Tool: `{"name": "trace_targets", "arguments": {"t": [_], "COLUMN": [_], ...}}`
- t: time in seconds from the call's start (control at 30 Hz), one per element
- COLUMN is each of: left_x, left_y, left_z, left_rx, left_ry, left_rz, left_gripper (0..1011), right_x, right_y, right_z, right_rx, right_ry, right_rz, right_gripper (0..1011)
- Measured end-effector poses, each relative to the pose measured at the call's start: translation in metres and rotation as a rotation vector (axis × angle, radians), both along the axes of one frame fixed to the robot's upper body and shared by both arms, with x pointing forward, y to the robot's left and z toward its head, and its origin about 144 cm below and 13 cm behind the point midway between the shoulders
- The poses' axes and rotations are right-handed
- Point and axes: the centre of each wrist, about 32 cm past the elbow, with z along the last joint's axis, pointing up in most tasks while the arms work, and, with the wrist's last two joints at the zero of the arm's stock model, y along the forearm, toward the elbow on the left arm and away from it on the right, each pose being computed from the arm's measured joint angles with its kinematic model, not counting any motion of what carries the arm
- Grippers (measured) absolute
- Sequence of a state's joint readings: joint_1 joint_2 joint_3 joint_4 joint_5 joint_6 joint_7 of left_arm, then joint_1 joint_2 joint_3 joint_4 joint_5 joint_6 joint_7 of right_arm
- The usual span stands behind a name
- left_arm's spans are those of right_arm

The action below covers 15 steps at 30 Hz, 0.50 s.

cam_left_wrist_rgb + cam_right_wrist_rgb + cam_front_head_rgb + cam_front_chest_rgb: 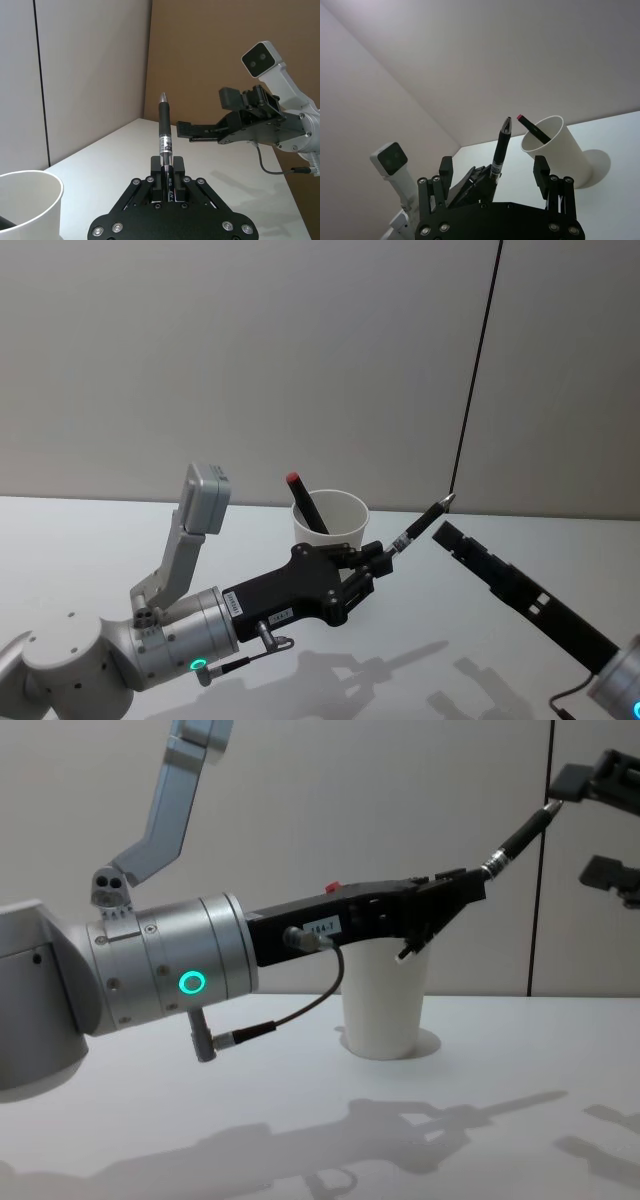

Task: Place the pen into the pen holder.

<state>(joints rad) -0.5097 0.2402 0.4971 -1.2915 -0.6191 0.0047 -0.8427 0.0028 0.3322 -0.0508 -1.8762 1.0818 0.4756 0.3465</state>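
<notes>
One pen point(418, 525) matters here, a black one, and we see it held in the air rather than in the pen holder point(345, 525). It is clamped by its lower end, and most of its length juts out past the fingers, tilted up and away towards the robot's right with its pointed tip uppermost. From the left wrist camera we look straight along the pen point(164, 135) as it rises out of the grip.

The left gripper point(378, 558) has it, its fingers closed tight on the barrel from both sides. In the chest view this gripper point(470, 885) reaches across at about the height of the cup's rim, and the pen point(515, 838) slants on upward beyond it.

The pen holder point(385, 1010), a white paper cup, stands upright on the white table point(80, 550) just behind the left gripper and a little to its left. A red-topped pen point(305, 502) leans inside it, its top sticking out above the rim.

The right gripper point(447, 536) is raised on the robot's right, its fingers spread wide and holding nothing. Its own wrist camera shows the pen point(501, 147) standing in the gap between its two fingers point(540, 167), with the pen holder point(557, 145) beyond. In the head view the pen's tip is near that gripper but apart from it.
</notes>
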Motion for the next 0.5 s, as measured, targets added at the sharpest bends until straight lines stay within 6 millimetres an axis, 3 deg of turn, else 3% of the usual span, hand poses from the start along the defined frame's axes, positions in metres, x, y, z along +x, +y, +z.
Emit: {"name": "trace_targets", "arguments": {"t": [0.5], "left_x": [0.0], "left_y": [0.0], "left_z": [0.0], "left_rx": [0.0], "left_ry": [0.0], "left_rz": [0.0], "left_gripper": [144], "right_x": [0.012], "right_y": [0.02], "right_z": [0.004], "right_rx": [0.033], "right_ry": [0.021], "right_rz": [-0.012], "right_gripper": [1001]}}
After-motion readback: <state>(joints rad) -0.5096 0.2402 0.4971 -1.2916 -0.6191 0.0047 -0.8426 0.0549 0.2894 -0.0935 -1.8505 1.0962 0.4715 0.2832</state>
